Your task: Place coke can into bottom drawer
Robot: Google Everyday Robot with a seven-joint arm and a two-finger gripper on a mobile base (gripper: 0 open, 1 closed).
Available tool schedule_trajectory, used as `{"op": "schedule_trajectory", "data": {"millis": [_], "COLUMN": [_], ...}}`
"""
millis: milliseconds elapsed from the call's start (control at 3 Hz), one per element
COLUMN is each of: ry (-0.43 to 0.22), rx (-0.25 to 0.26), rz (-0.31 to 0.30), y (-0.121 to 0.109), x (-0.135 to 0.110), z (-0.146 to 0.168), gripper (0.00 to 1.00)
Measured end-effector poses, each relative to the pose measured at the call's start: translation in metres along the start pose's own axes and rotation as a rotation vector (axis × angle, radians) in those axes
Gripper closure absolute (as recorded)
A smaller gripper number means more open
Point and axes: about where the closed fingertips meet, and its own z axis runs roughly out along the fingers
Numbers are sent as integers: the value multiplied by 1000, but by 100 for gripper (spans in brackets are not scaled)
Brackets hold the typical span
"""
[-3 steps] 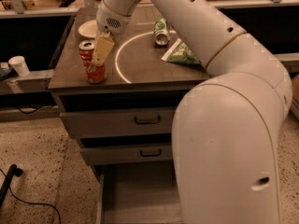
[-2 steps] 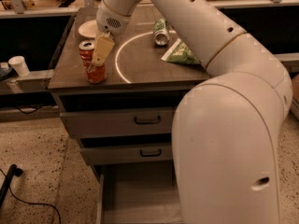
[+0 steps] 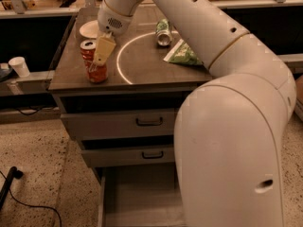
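One coke can is what we see first, standing upright near the front left corner of the tabletop, its silver top showing and its red body partly covered. We find the tool down at the can, its beige end lying across the can's right front side and touching it; we cannot tell whether the tool is clamped on the can or merely set against it. Above it, the white arm sweeps in from the right and fills much of our view. Just right of the can we note a thin white ring marked on the tabletop. Behind the can sits a white plate, and well to the right lie a green-and-silver can on its side and a green bag beside it. Below the tabletop, two shallow drawers with black handles are closed, while the bottom drawer stands pulled out, its grey floor bare. Off to the left we see a white cup on a ledge.
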Motion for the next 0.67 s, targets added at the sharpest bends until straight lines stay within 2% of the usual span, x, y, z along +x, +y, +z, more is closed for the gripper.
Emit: {"op": "schedule_trajectory", "data": {"millis": [333, 667], "ry": [0, 0], "rx": [0, 0], "rz": [0, 0], "y": [0, 0], "x": [0, 0], "z": [0, 0], "gripper": [14, 0]}}
